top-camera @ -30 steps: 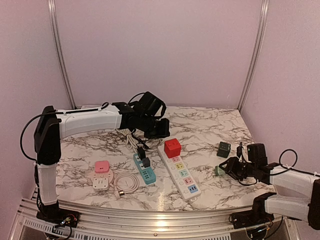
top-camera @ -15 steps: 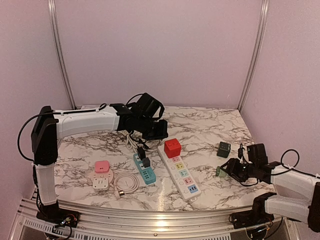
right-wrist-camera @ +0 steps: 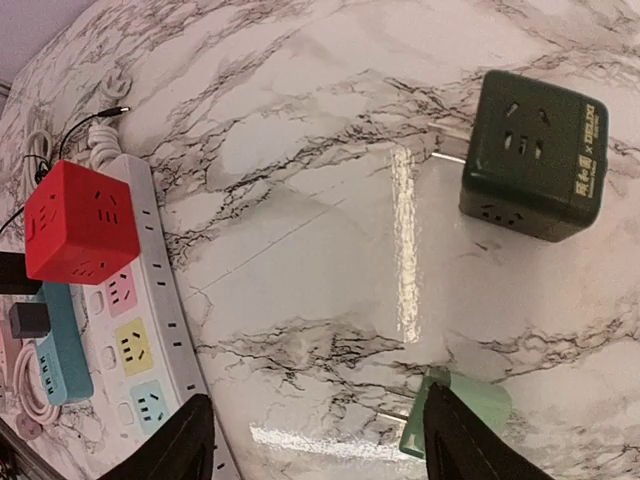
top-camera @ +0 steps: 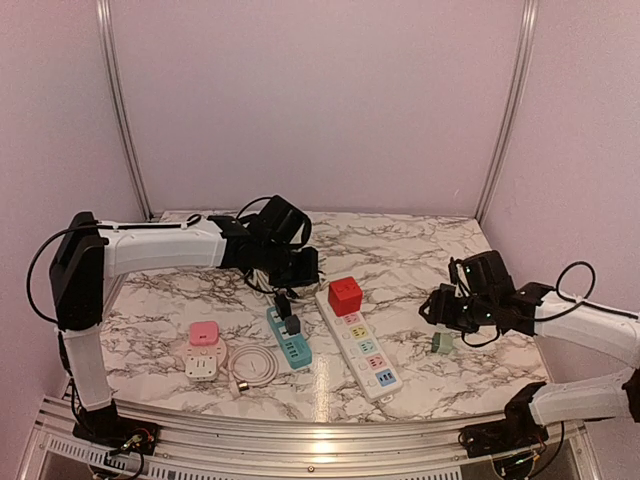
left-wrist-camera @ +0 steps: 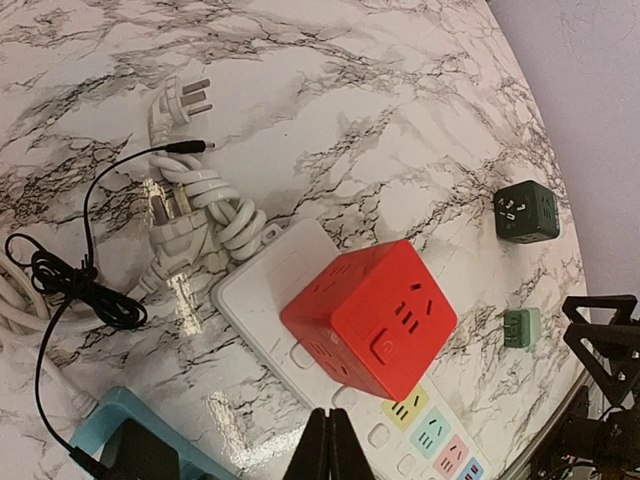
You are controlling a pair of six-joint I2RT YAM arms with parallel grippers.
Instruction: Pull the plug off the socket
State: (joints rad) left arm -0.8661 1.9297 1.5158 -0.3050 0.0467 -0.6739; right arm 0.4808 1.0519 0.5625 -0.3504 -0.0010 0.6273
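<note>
At the table's (top-camera: 420, 250) right, the right gripper (right-wrist-camera: 318, 400) stands open, empty, beside the green plug (top-camera: 441, 343). The left gripper (left-wrist-camera: 328, 420) is pinched closed near the red cube plug (left-wrist-camera: 372, 318).

A red cube plug (top-camera: 345, 296) sits on the white power strip (top-camera: 372, 366).

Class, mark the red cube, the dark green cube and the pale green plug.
red cube (left-wrist-camera: 400, 325): left wrist view, socket face.
dark green cube (right-wrist-camera: 530, 130): right wrist view, top face.
pale green plug (top-camera: 441, 343): top external view, body.
</note>
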